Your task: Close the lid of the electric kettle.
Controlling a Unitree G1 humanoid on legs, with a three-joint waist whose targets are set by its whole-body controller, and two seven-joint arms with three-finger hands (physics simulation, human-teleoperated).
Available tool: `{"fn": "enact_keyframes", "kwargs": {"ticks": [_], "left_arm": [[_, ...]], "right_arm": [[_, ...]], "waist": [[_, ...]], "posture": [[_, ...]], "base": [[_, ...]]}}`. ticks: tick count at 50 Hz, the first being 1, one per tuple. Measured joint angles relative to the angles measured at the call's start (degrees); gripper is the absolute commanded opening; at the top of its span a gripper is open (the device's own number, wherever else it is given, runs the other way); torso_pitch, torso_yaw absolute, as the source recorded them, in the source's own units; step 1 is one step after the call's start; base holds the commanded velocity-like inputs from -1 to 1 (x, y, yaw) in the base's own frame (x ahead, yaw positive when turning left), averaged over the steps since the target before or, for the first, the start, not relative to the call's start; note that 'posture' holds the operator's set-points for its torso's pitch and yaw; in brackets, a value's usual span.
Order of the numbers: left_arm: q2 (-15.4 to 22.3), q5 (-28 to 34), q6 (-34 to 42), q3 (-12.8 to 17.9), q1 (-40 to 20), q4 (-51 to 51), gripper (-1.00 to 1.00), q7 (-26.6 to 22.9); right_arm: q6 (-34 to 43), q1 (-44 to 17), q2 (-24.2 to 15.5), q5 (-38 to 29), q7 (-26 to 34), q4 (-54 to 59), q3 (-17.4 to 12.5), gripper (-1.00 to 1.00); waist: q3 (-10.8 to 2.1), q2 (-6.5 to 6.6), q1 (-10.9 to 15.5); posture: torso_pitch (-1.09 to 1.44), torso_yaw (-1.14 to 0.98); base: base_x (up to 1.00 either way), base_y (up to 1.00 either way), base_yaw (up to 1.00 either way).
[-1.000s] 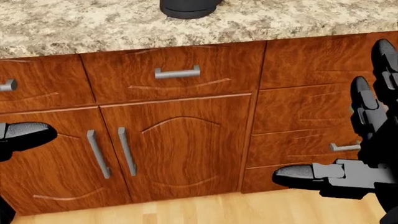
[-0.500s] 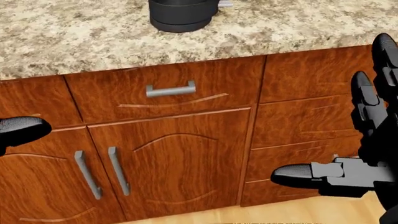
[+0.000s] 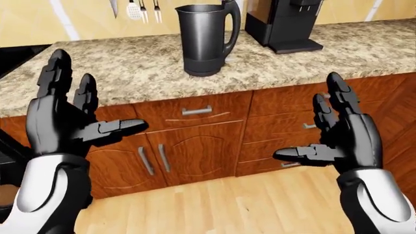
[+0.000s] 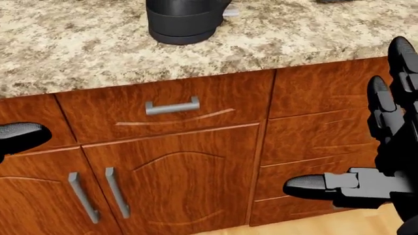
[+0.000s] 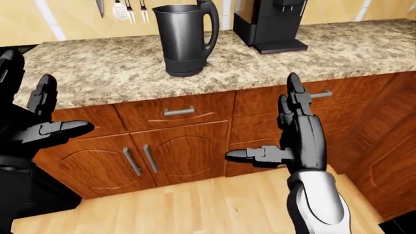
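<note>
Two hands: both raised near the camera, empty, well short of the counter.
Left hand: fingers spread wide and pointing up, thumb out to the right, holding nothing.
Right hand: likewise wide, fingers up, thumb pointing left, holding nothing.
Floor: pale wood boards below the hands, running up to the cabinet base.
Cabinets: red-brown doors and drawers with grey bar handles, standing beyond the hands, under the counter.
Counter: speckled stone top, farther off and above the cabinets.
Kettle: dark, upright on the counter, a little left of centre in the eye views, well apart from both hands; handle on its right side.
Lid: appears tipped up at the handle side, leaving the rim open, though the top edge of the view cuts it off.
Coffee machine: black, to the kettle's right, farther along the counter.
Utensils: hanging on the far wall, left of the kettle.
Progress: nothing done on the lid yet, by my reading; a hand has to get up over the kettle and press the lid down.
</note>
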Motion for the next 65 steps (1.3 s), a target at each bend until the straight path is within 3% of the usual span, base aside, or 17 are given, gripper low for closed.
{"fn": "enact_keyframes", "kwargs": {"ticks": [3, 5, 11, 17, 21, 23, 30, 33, 36, 38, 40, 42, 49, 51, 55, 62, 65], "left_arm": [[0.1, -0.15, 0.27, -0.61, 0.03, 0.62, 1.0, -0.43], [0.27, 0.1, -0.03, -0.3, -0.25, 0.72, 1.0, -0.49], [0.52, 0.43, -0.59, 0.12, -0.66, 0.0, 1.0, -0.44], [0.46, 0.99, 0.15, 0.65, -0.19, 1.18, 1.0, 0.01], [0.55, 0.67, -0.22, 0.79, -0.4, -0.14, 1.0, -0.06], [0.65, 0.61, -0.4, 0.79, -0.54, -0.16, 1.0, -0.06], [-0.1, 0.32, 0.28, -0.55, 0.01, 0.46, 1.0, -0.68], [-0.04, 0.81, -0.54, -0.16, -0.12, 0.04, 1.0, -0.68], [0.06, 1.12, -1.15, -0.16, -0.25, 0.14, 1.0, -0.88], [0.0, 1.36, -1.05, 0.33, 0.15, 0.83, 1.0, -0.78], [-0.02, 1.48, -0.33, 0.65, 0.41, 1.24, 1.0, -0.45], [0.17, 1.41, 0.01, 0.68, -0.01, 0.98, 1.0, -0.26], [0.27, 0.73, -0.38, 0.63, -0.54, -0.02, 1.0, -0.24], [-0.31, 0.58, -0.28, -0.49, 0.11, 0.38, 1.0, -0.51], [0.0, 0.39, 0.15, -0.5, -0.14, 0.81, 1.0, -0.87], [0.34, 0.73, -0.95, 0.03, -0.44, -0.08, 1.0, -0.75], [0.04, 1.01, -0.34, 0.64, 0.5, 0.85, 1.0, -0.41]], "right_arm": [[1.1, -0.15, 0.04, -0.49, -0.34, 0.47, -0.46, 1.0], [0.84, -0.37, -0.01, -0.58, -0.33, 0.14, -0.18, 1.0], [0.67, -0.95, 0.07, -0.34, -0.06, -0.85, 0.04, 1.0], [1.41, -0.36, 0.44, 0.09, 0.38, 0.24, 1.02, 1.0], [0.52, -0.53, 0.37, -0.27, 0.23, -0.53, 0.64, 1.0], [0.21, -0.54, 0.37, -0.33, 0.26, -0.67, 0.79, 1.0], [0.64, 0.36, 0.17, -1.26, 0.11, 0.57, 0.34, 1.0], [0.28, 0.08, 0.14, -1.23, 0.39, -0.27, 0.59, 1.0], [-0.57, 0.0, 0.23, -1.35, 0.56, -0.02, 0.71, 1.0], [-0.46, 0.48, 0.81, -1.2, 0.78, 0.48, 1.45, 1.0], [-0.16, 0.63, 0.8, -0.98, 1.08, 1.37, 1.69, 1.0], [0.13, 0.35, 0.67, -1.02, 1.11, 1.29, 1.31, 1.0], [-0.27, -0.29, 0.27, -1.38, 0.98, -0.65, 1.36, 1.0], [-0.28, 0.4, 0.25, -1.79, 0.9, 0.26, 0.94, 1.0], [0.28, 0.47, 0.42, -2.42, 0.68, 0.53, 0.96, 1.0], [-1.54, 0.43, 0.79, -2.43, 1.1, 0.51, 1.24, 1.0], [-0.49, 1.07, 1.25, -1.91, 1.5, 0.85, 2.07, 1.0]], "waist": [[-0.05, 0.18, -0.15], [-0.02, 1.1, 0.0], [0.09, 5.86, -0.28], [0.04, 4.07, 0.44], [0.17, 1.3, 0.57], [-0.19, -0.9, 0.63], [0.06, 0.92, -0.15], [0.56, 3.0, -0.13], [0.11, 6.13, -0.31], [0.82, 5.16, 0.34], [0.5, 5.23, 0.49], [0.03, 4.38, 0.42], [-0.2, -1.05, 0.38], [0.83, -0.13, -0.06], [0.7, 0.68, -0.09], [0.49, 6.11, -0.29], [1.02, 5.59, 0.38]], "posture": [[0.0, 0.0], [0.0, 0.0], [0.0, 0.0], [0.0, 0.0], [0.0, 0.0], [0.0, 0.0], [0.0, 0.0], [0.0, 0.0], [0.0, 0.0], [0.0, 0.0], [0.0, 0.0], [0.0, 0.0], [0.0, 0.0], [0.0, 0.0], [0.0, 0.0], [0.0, 0.0], [0.0, 0.0]], "base": [[0.08, 0.0, 0.0], [0.07, 0.0, 0.0], [0.08, 0.0, 0.0], [0.07, 0.0, 0.0], [0.08, 0.0, 0.0], [0.07, 0.0, 0.0], [0.07, 0.0, 0.0], [0.08, 0.0, 0.0], [0.08, 0.0, 0.0], [0.08, 0.0, 0.0], [0.07, 0.0, 0.0], [0.07, 0.0, 0.0], [0.11, 0.0, 0.0], [0.24, 0.0, 0.0], [0.24, 0.0, 0.0], [0.24, 0.0, 0.0], [0.24, 0.0, 0.0]]}}
